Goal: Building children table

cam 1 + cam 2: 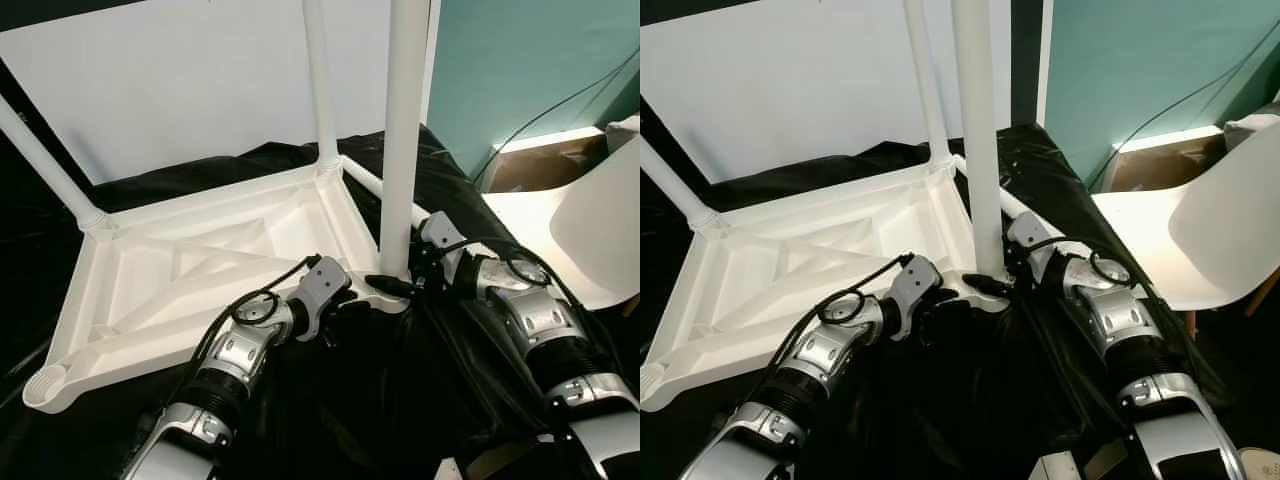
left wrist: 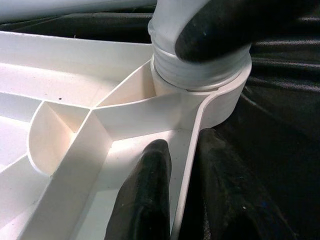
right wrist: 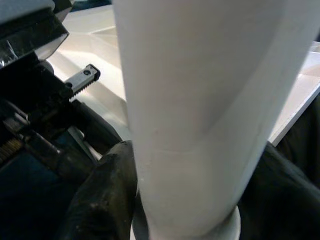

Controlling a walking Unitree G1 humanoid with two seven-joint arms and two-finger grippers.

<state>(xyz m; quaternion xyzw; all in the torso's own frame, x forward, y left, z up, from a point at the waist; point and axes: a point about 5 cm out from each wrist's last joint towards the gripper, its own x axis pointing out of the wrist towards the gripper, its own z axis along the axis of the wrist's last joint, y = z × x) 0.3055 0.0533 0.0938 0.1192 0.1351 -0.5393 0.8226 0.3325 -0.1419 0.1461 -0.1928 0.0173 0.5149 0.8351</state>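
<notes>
In the left eye view, a white table top (image 1: 190, 270) is seen lying upside down on a black cloth (image 1: 400, 400), with its ribs facing up. Two legs are already fixed at the far corners, the far leg (image 1: 320, 80) and the far left leg (image 1: 45, 165). A third leg, the near leg (image 1: 405, 130), is stood straight up in the corner socket just in front of the right claw (image 1: 395, 283), and its long side points up and away from the claw. The right claw is seen clenched around the bottom of this leg. The left claw (image 1: 345, 305) is placed right beside it, on the edge of the table top. One empty socket (image 1: 45, 385) is left at the near left corner, closer to the left arm. In the right eye view, a white chair (image 1: 1200, 230) is seen off beyond the right arm. In the left wrist view, the left claw's fingers (image 2: 147, 200) are pinched on the thin rim of the table top, one finger inside and one outside, and the leg's threaded end is seated in the round socket just past the fingertips. In the right wrist view, the near leg is gripped tightly between the black fingers (image 3: 107, 190). A twist about the leg's upright line is probably needed next, while the top is held steady.
</notes>
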